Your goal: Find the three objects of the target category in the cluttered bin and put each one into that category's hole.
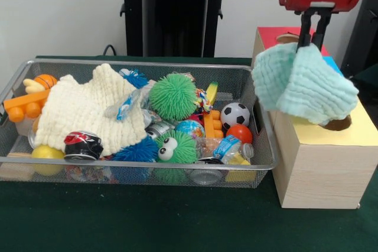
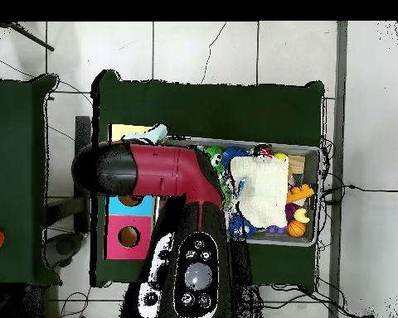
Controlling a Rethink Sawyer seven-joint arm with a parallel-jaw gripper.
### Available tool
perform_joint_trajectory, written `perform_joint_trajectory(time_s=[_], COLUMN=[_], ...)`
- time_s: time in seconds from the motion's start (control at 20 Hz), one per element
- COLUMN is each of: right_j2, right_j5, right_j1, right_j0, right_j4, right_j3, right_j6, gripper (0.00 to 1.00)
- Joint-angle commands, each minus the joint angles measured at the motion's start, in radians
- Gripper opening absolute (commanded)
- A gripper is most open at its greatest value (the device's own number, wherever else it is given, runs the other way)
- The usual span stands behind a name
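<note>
While its gripper (image 1: 312,42) pinches a mint cloth (image 1: 302,82), clear air separates cloth from bin (image 1: 136,161) rim.

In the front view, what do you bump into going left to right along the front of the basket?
Yellow ball → crushed can → blue spiky toy → green googly-eyed ball → plastic bottle.

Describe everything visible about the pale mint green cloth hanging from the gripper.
The pale mint green waffle-textured cloth looks soft and woven. It hangs bunched and folded from the black gripper, lifted clear of the silver wire mesh bin, over the yellow-topped wooden box. Its lower edge drapes near the box's hole; contact cannot be told.
</note>
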Motion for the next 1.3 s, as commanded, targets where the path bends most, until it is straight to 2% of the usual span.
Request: perform_joint_trajectory(time_s=[0.05,0.85,1.3], right_j2=[-0.024,-0.083,-0.082], right_j5=[0.040,0.116,0.082], right_j1=[0.047,0.098,0.107], right_j0=[0.033,0.112,0.109], right_j4=[0.028,0.061,0.068], right_j3=[-0.007,-0.107,-0.091], right_j6=[0.296,0.359,0.343], gripper=[0.00,0.00,0.00])
